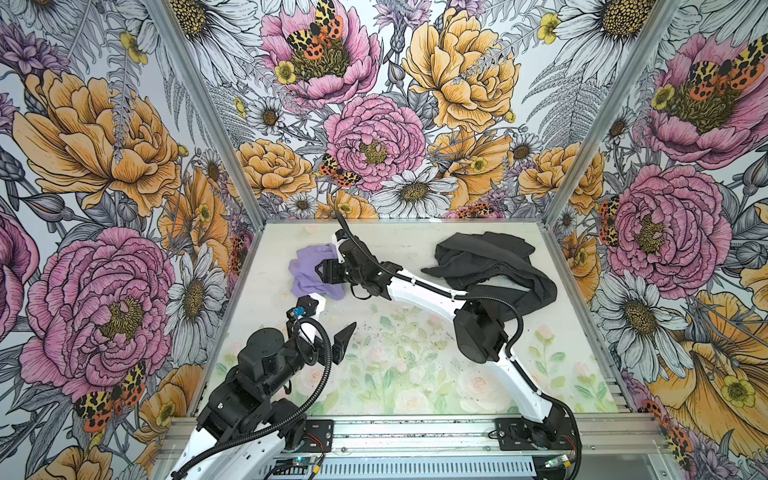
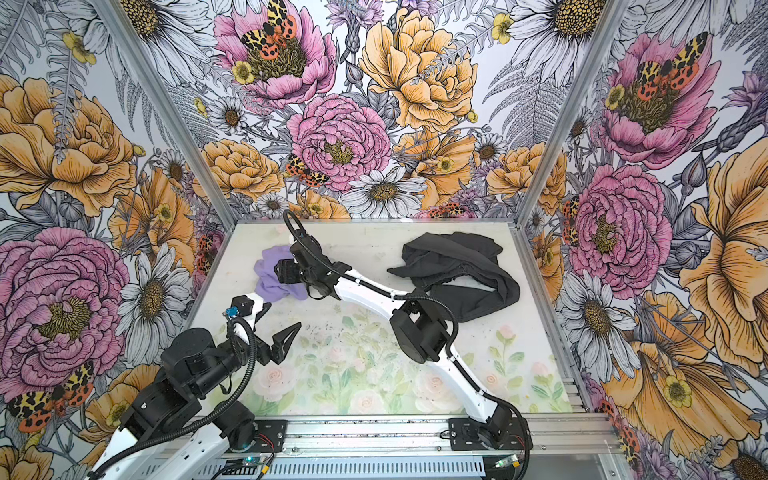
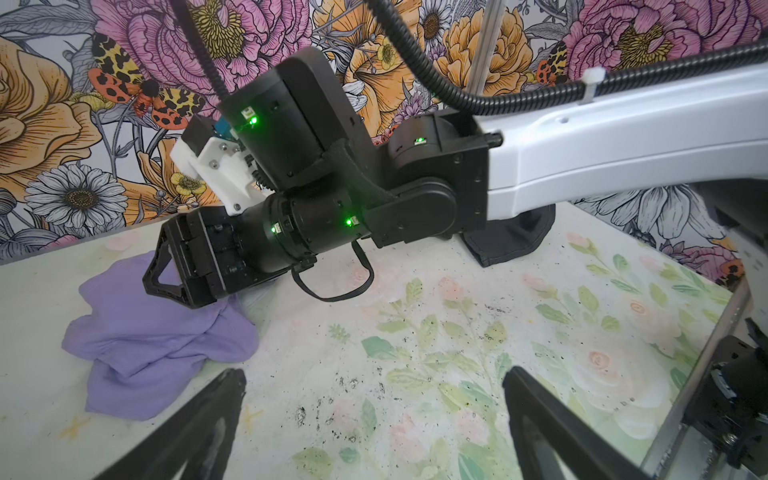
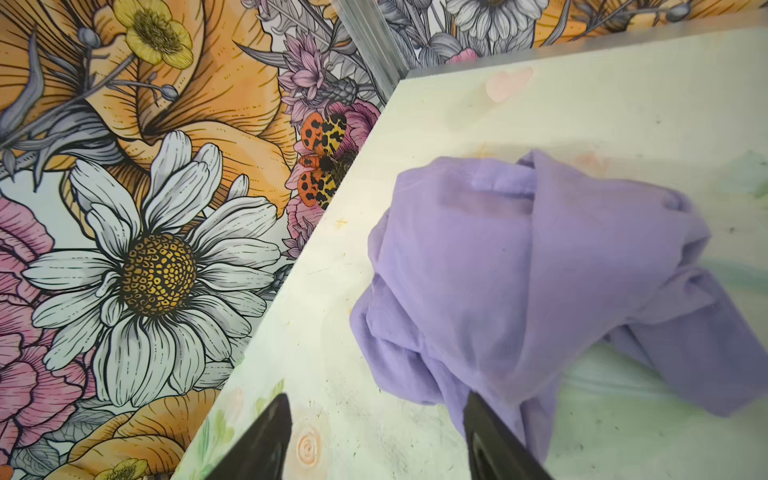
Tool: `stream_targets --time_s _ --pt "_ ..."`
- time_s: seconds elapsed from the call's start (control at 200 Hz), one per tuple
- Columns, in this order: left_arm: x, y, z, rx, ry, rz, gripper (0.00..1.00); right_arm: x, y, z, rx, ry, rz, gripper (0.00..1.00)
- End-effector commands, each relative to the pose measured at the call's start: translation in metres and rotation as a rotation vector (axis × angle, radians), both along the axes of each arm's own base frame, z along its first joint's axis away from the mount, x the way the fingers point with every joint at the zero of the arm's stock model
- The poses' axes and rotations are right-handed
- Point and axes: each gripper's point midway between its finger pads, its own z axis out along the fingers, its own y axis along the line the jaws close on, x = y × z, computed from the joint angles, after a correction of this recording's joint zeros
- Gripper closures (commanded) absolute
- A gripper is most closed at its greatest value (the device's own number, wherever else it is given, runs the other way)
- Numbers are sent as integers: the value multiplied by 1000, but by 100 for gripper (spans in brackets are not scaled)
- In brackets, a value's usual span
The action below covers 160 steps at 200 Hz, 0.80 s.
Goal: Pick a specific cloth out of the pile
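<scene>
Far left on bench: right claw apart over cloth.
Right wrist view: fingertip at its edge; both top views: pile; left claw apart.

Enclosure of three panels in a top view: back wall upper centre, left wall and right wall at the frame sides. All carry a bold floral print of pink and orange blooms, daisies and spotted moths. Aluminium posts mark both back corners. The table, lower centre, is pale with a faded rose-and-leaf print and scattered black specks. An aluminium rail runs along the bottom. Lighting is bright and even.
</scene>
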Motion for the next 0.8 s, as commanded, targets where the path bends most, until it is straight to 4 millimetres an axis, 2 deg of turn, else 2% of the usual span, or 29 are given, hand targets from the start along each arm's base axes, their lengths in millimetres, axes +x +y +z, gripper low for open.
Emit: stream_targets --time_s 0.0,0.185,0.385,0.666,0.756,0.771,0.796 --pt "-1 5 4 5 -30 19 1 -1 -11 36 -4 -91 -31 33" --pt "-1 7 6 2 -38 28 1 1 -38 68 -33 -210 -79 31" --pt "0 9 5 5 -37 41 1 -3 -83 110 48 -326 -130 27" --pt "2 13 5 -2 -36 67 1 -21 -168 129 27 -423 -211 24" --pt "3 16 8 -13 -36 88 1 -37 -184 134 22 -456 -199 21" --pt "3 17 9 -17 -38 94 1 -31 -197 135 15 -462 -221 21" --pt "3 19 12 -27 -37 106 1 -33 -203 136 7 -470 -221 21"
